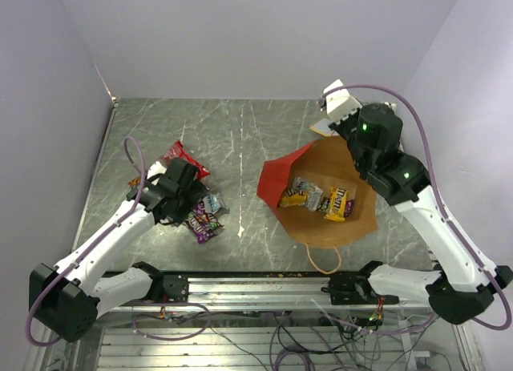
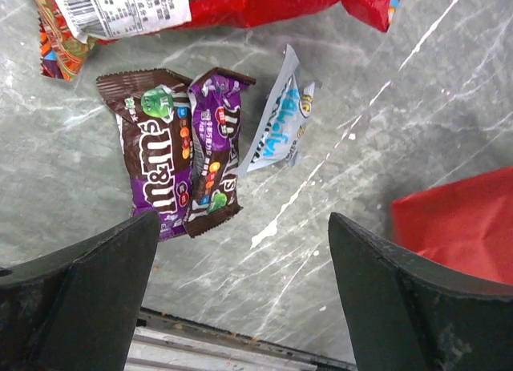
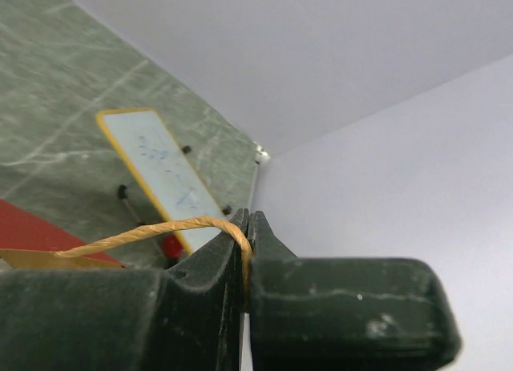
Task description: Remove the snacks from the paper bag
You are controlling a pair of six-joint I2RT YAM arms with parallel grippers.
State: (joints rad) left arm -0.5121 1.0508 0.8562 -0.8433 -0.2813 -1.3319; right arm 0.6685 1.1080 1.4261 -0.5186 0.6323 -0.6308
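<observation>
The brown paper bag (image 1: 365,220) with a red side panel (image 1: 280,177) lies open at centre right. Inside it lie a yellow-orange packet (image 1: 338,203), a silver-blue one (image 1: 309,192) and a small yellow one (image 1: 290,199). My right gripper (image 3: 250,220) is shut on the bag's thin loop handle (image 3: 152,229), at the bag's far rim (image 1: 346,131). My left gripper (image 2: 244,231) is open and empty over the table near two purple packets (image 2: 160,163), a silver-blue packet (image 2: 276,118) and the red chip bag (image 2: 256,2). These also show in the top view, with the purple packets (image 1: 202,223) and chip bag (image 1: 181,155).
A flat white board with a tan edge (image 3: 160,175) lies behind the bag near the back wall. An orange wrapper (image 2: 60,46) lies by the chip bag. The bag's other handle (image 1: 323,260) points at the metal rail (image 1: 256,287) at the near table edge.
</observation>
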